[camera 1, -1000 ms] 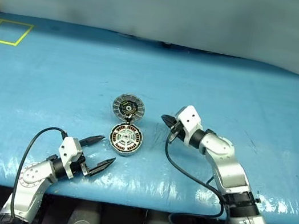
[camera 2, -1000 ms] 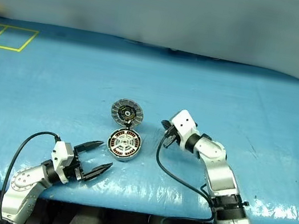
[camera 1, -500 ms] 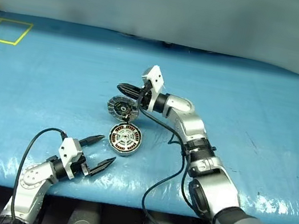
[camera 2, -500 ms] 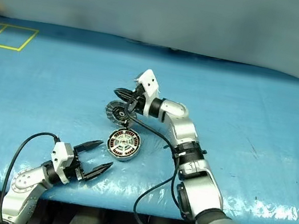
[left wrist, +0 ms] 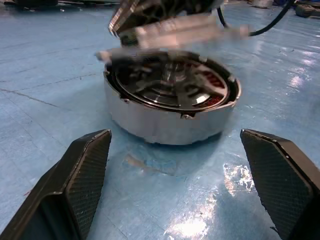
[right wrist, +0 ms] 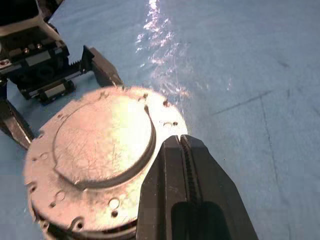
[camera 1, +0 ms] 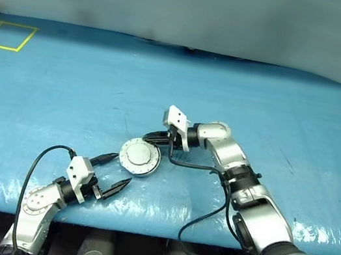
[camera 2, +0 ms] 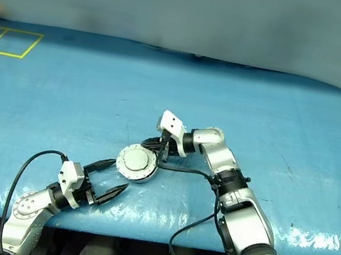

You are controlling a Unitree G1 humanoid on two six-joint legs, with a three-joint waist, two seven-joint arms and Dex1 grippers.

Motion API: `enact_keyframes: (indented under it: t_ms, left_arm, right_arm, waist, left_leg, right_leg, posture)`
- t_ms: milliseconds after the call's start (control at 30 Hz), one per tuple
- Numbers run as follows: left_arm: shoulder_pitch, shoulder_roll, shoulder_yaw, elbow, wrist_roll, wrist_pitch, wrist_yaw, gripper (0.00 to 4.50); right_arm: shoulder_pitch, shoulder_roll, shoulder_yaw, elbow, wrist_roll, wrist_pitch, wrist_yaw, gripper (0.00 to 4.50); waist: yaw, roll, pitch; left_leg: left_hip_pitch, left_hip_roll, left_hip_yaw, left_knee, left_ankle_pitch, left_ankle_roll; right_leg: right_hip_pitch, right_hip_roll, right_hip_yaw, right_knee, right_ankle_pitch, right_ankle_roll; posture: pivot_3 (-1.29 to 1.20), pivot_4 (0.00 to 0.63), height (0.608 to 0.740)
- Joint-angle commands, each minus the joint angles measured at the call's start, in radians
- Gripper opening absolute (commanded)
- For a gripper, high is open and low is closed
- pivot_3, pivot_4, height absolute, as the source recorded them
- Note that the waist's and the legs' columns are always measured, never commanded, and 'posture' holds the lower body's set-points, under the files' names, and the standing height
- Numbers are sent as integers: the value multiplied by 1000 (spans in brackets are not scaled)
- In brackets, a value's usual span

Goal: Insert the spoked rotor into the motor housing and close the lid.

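- Left eye view: the lid (camera 1: 139,156) lies plain grey face up over the motor housing (left wrist: 170,112), near the front edge of the blue surface (camera 1: 278,113). From above, only the lid's pale round top with a raised centre disc shows.
- The right claw (camera 1: 153,137) reaches in from the right and points to the left, its tips at the lid's far right rim. Its two black fingers are pressed together with nothing between them.
- Right wrist view: the closed fingers (right wrist: 187,185) lie over the lid's edge (right wrist: 95,160), which shows small holes around its rim. Whether they press on the metal or sit just above it cannot be told.
- Left wrist view: the lid is not seated flat. It stands tilted above the housing, with a gap open on the near side. Through that gap show copper-brown windings and a silver centre part, blurred; whether this is the spoked rotor cannot be made out.
- The left claw (camera 1: 114,171) sits low at the surface's front, just beside the housing on its near left, pointing toward it. Its fingers (left wrist: 82,175) are spread wide apart and hold nothing. The housing stands between their lines, clear of both.
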Motion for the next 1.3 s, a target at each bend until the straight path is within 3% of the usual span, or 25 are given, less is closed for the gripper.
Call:
enact_keyframes:
  t_ms: [33, 367, 500, 667, 1133, 1300]
  left_arm:
    - [-13, 6, -5, -11, 0, -8, -11, 4389]
    - [-23, 11, -4, -15, -7, 8, -28, 4389]
    - [-4, 21, 7, -26, -15, 14, -31, 4389]
    - [5, 27, 8, -32, -20, 18, -31, 4389]
    - [23, 27, 8, -48, -23, 34, -28, 4389]
    - [24, 22, 7, -44, -24, 32, -28, 4389]
  right_arm:
    - [28, -20, 22, -100, -34, -33, -13, 41]
    - [145, 3, -27, -177, -47, -76, -215, 41]
    - [209, 34, -79, -353, 80, -38, -204, 41]
    - [297, 27, -2, -491, 86, 3, -183, 41]
    - [358, -17, 135, -364, -124, -15, -316, 41]
    - [401, 0, 85, -411, -35, -13, -325, 41]
  waist:
    - [-2, 0, 0]
    - [-2, 0, 0]
    - [-2, -1, 0]
    - [0, -1, 0]
    - [0, -2, -2]
    - [5, -3, -10]
  left_leg:
    - [0, 0, 0, 0, 0, 0]
    - [1, 0, 0, 1, 0, 0]
    - [0, 0, 0, 0, 0, 0]
    - [0, 0, -1, 0, 0, 0]
    - [3, 0, 0, 1, 0, -1]
    - [4, 0, 0, 1, 0, -1]
  right_leg:
    - [0, 0, 0, 0, 0, 0]
    - [1, 0, 0, 1, 0, 1]
    - [1, 0, 0, 0, -1, 1]
    - [0, 0, 0, 0, -1, 1]
    - [3, 0, 0, 0, -4, -4]
    - [4, 0, 0, 0, -4, -5]
  posture:
    - [0, 150, 740]
    - [0, 150, 740]
    - [0, 150, 740]
    - [0, 150, 740]
    - [0, 150, 740]
    - [0, 150, 740]
